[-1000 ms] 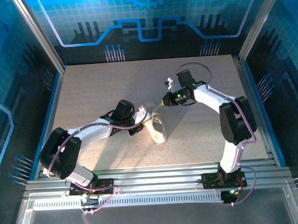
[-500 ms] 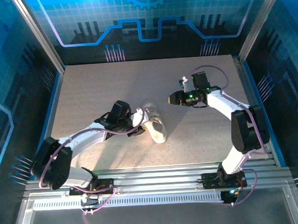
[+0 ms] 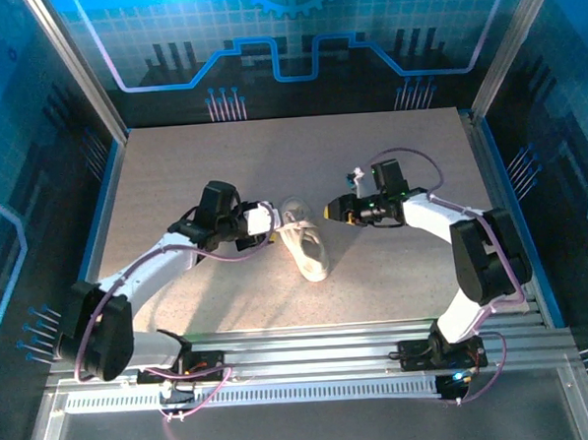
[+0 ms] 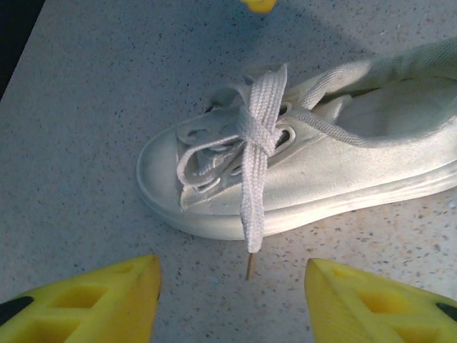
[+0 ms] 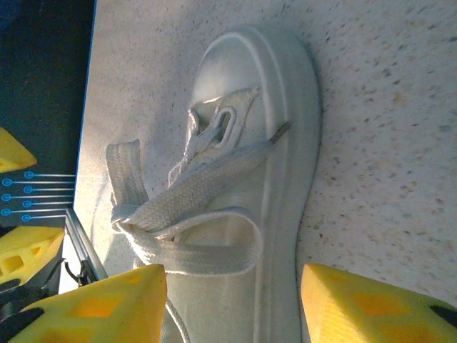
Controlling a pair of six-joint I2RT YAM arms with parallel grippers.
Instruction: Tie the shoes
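fingers [image 4: 107, 296] of the left gripper [image 4: 232, 279] stand spread at the bottom corners of its wrist view, two yellow wedges cut off by the lower edge; between them is only bare table [image 4: 86, 107] and the thin tip of a lace [image 4: 253, 186], untouched. above them the white sneaker [image 4: 321, 164] lies on its sole, toe to the left, its heel running off the right edge. the lace crosses over the eyelets and hangs down the near side; whether it is knotted or merely crossed is hard to make out. a yellow scrap at the top edge is too cropped to name

the right gripper [image 5: 232, 286] is likewise parted and holds nothing, its yellow fingers [image 5: 371, 304] clipped by the bottom edge. that edge also cuts off the rear of the sneaker [image 5: 285, 143], whose toe points to the top of the frame

from above, the sneaker [image 3: 307, 247] sits mid-frame on the speckled table [image 3: 173, 167], the left gripper [image 3: 271, 223] just left of it, the right gripper [image 3: 331, 211] near its upper right, neither touching it. toe and heel are too small to tell apart there
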